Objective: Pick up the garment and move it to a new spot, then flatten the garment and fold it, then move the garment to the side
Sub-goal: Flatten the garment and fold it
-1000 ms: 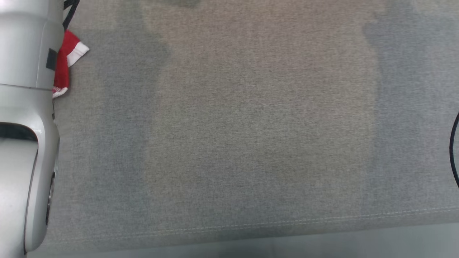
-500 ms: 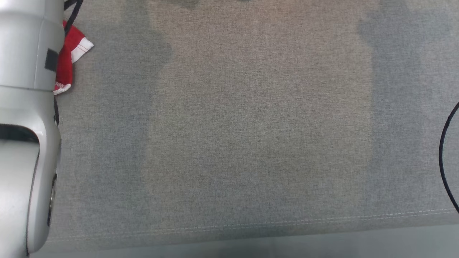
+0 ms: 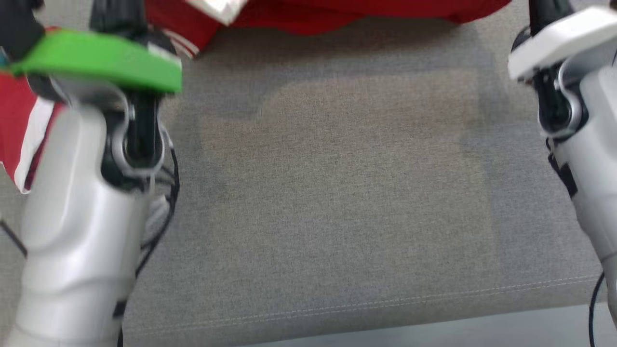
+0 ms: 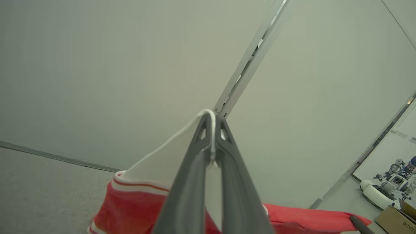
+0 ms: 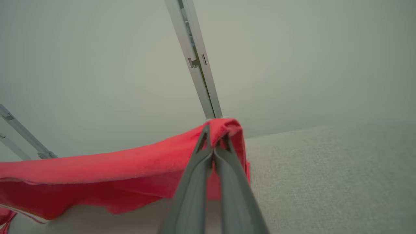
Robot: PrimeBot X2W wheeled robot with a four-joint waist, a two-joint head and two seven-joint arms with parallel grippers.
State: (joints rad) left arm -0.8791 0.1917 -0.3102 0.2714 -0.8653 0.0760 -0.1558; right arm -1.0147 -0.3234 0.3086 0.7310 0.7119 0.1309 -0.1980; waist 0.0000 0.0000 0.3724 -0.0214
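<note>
The garment [image 3: 366, 12] is red with white trim and hangs stretched along the top of the head view, above the grey cloth-covered table [image 3: 337, 202]. Another red and white garment lies at the far left behind my left arm [image 3: 82, 217]. My left gripper [image 4: 213, 118] is shut on a white edge of the garment [image 4: 130, 201], whose striped red cloth hangs below the fingers. My right gripper [image 5: 214, 130] is shut on a bunched red edge of the garment [image 5: 113, 175], which sags away to the left. My right arm [image 3: 593, 144] stands at the right edge.
The table's front edge with its stitched seam [image 3: 385, 303] runs along the bottom, with a pale floor strip below. A pale wall with a metal rail [image 5: 195, 61] rises behind the table. Another robot [image 4: 386, 188] and a cardboard box [image 4: 396, 221] stand far off.
The head camera has hardly shifted. Both arms now stand raised in view, and the garment, before out of view, spans the top of the picture between them.
</note>
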